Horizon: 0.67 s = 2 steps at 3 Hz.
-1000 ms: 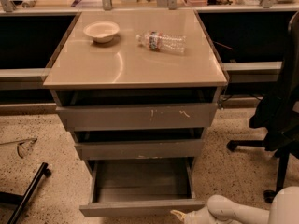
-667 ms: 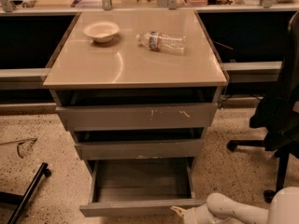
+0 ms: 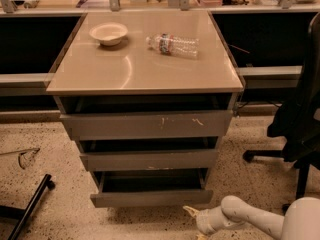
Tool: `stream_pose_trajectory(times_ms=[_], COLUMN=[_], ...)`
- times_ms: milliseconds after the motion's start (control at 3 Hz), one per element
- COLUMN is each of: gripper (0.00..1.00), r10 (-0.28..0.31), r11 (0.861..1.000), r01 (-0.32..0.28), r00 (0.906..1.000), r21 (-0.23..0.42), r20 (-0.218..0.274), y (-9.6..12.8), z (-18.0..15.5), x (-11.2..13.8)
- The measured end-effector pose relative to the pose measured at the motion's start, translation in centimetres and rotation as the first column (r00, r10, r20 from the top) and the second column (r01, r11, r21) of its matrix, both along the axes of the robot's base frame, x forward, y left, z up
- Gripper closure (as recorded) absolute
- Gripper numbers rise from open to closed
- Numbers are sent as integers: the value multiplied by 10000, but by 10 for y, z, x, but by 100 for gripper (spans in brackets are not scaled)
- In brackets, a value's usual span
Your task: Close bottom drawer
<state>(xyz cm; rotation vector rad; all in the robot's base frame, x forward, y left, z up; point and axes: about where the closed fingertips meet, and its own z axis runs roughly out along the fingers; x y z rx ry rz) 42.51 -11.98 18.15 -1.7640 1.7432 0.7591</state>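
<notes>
The bottom drawer (image 3: pixel 150 198) is the lowest and narrowest of three grey drawers in the cabinet. It stands a short way out, and a dark strip of its tray shows behind the plain front panel. My gripper (image 3: pixel 193 213) is low on the floor side, just below and in front of the panel's right end, at the tip of my white arm (image 3: pixel 250 218) that reaches in from the bottom right. I cannot tell whether it touches the panel.
The middle drawer (image 3: pixel 149 160) and the scratched top drawer (image 3: pixel 147 125) also stand slightly out. A white bowl (image 3: pixel 108 33) and a lying plastic bottle (image 3: pixel 173 44) rest on the cabinet top. A black office chair (image 3: pixel 300 119) stands at right, and a black bar (image 3: pixel 31 205) lies on the floor at left.
The bottom drawer has slid most of the way in, from wide open to a narrow gap. My gripper has followed its front panel towards the cabinet.
</notes>
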Motion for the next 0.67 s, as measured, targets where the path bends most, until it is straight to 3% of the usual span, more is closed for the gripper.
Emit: stream_pose_trajectory(times_ms=[333, 667], gripper=[0, 0], r10=[130, 535], r11=[9998, 9972], r01=[-131, -561], r00=[9999, 9973], r21=[167, 503], r20=[62, 510], y=[8, 32], z=[-9, -28], x=[15, 52])
